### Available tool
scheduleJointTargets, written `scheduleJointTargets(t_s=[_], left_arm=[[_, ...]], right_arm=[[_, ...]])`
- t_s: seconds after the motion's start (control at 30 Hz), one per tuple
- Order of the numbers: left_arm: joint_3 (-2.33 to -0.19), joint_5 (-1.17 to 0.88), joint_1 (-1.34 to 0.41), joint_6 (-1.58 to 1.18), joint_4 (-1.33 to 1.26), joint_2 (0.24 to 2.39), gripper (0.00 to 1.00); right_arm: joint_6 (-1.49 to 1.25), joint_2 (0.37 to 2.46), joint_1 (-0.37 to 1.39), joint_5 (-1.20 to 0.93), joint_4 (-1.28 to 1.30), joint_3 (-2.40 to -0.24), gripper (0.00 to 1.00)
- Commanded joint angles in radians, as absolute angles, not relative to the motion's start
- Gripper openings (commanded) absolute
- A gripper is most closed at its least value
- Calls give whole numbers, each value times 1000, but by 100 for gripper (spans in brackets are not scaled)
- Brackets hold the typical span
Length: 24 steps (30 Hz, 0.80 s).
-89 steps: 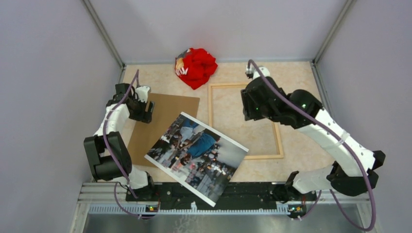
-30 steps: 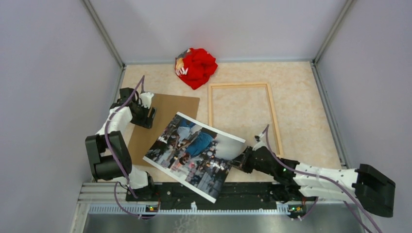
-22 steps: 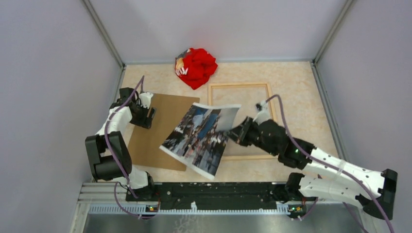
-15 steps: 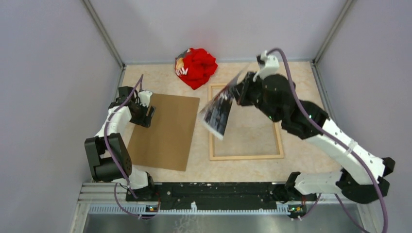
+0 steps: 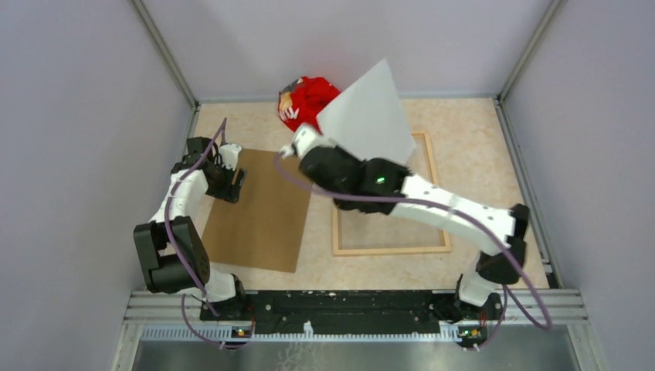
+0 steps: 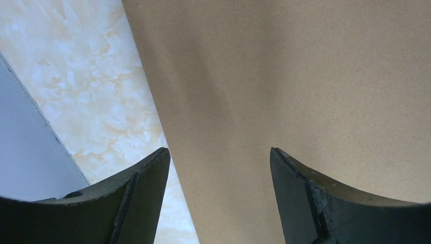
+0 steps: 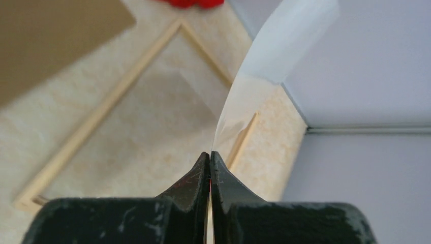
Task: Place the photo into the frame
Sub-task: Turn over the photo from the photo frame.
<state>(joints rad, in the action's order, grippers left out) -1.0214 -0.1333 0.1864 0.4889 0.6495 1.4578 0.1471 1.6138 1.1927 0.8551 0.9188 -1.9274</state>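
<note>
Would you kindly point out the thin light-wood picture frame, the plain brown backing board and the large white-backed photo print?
thin light-wood picture frame [image 5: 390,250]: top view, near rail.
plain brown backing board [image 5: 263,215]: top view, bare middle.
large white-backed photo print [image 5: 367,116]: top view, blank back side.

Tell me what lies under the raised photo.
The photo, pinched in the right gripper, hangs above the frame's far end; bare table shows inside it. From above, the sheet hides most of the frame's far rail and part of the red cloth.
</note>
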Motion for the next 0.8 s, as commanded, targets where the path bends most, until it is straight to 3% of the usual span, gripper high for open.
scheduleJointTargets(t_s=[0.0, 0.2, 0.47, 0.77], left_arm=[[-1057, -140, 189, 492, 656, 1433, 79], [-1049, -141, 189, 496, 650, 1425, 79], [-1049, -157, 190, 493, 653, 1423, 79], [-1051, -175, 190, 485, 653, 1429, 79]], right_arm=[[265, 1720, 1255, 1022, 1027, -1793, 0], [209, 1757, 1308, 970, 1055, -1726, 0], [178, 1777, 1448, 944, 949, -1425, 0], [207, 1780, 1566, 971, 866, -1237, 0]])
